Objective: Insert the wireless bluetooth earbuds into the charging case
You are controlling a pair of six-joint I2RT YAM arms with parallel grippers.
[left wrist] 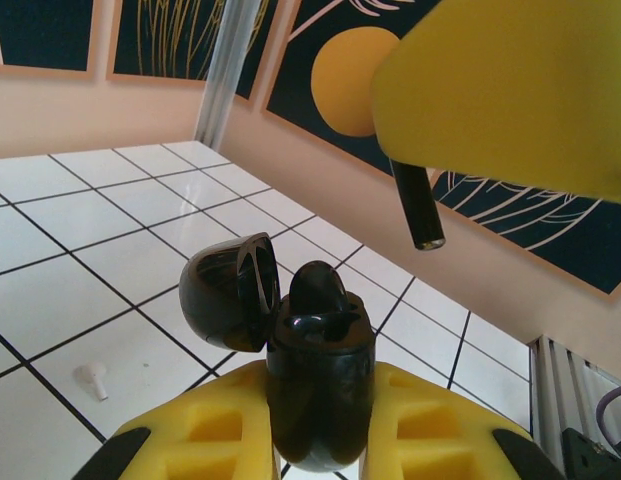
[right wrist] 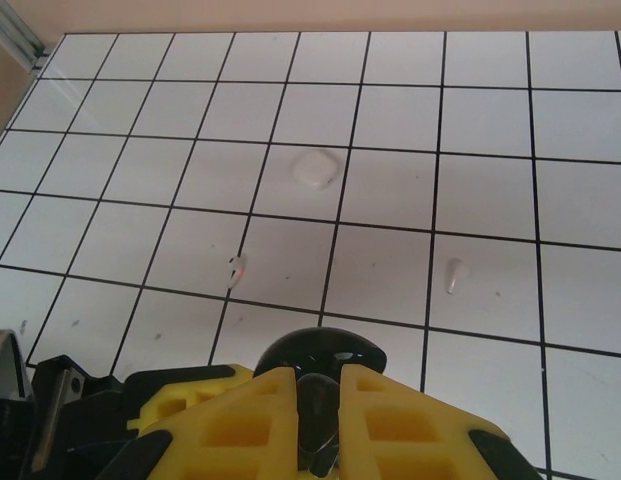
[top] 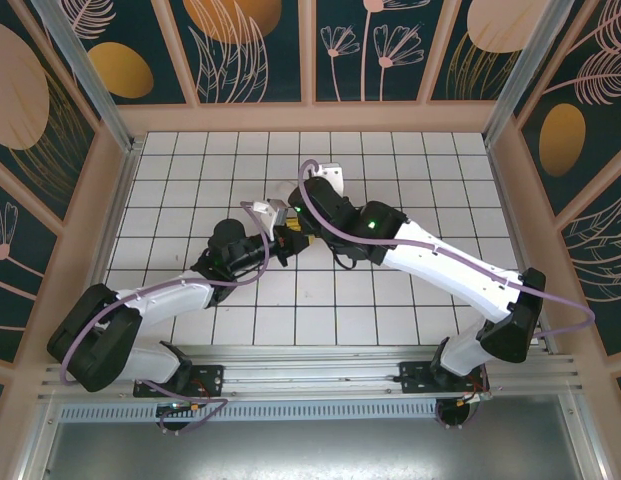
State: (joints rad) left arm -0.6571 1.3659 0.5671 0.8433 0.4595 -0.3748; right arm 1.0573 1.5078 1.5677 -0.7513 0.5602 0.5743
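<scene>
I see my left gripper clamped on the open charging case, my right gripper pinching a black earbud (just above).

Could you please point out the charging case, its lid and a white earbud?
case (left wrist: pixel 320 395): left wrist view, front wall.
lid (left wrist: pixel 212 300): left wrist view, outer shell.
white earbud (left wrist: pixel 93 378): left wrist view, its middle.

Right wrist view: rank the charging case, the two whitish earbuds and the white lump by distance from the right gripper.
1. charging case, directly past the right gripper.
2. Too close to call: left whitish earbud, right whitish earbud, one on each side.
3. white lump, centre, farthest.
</scene>
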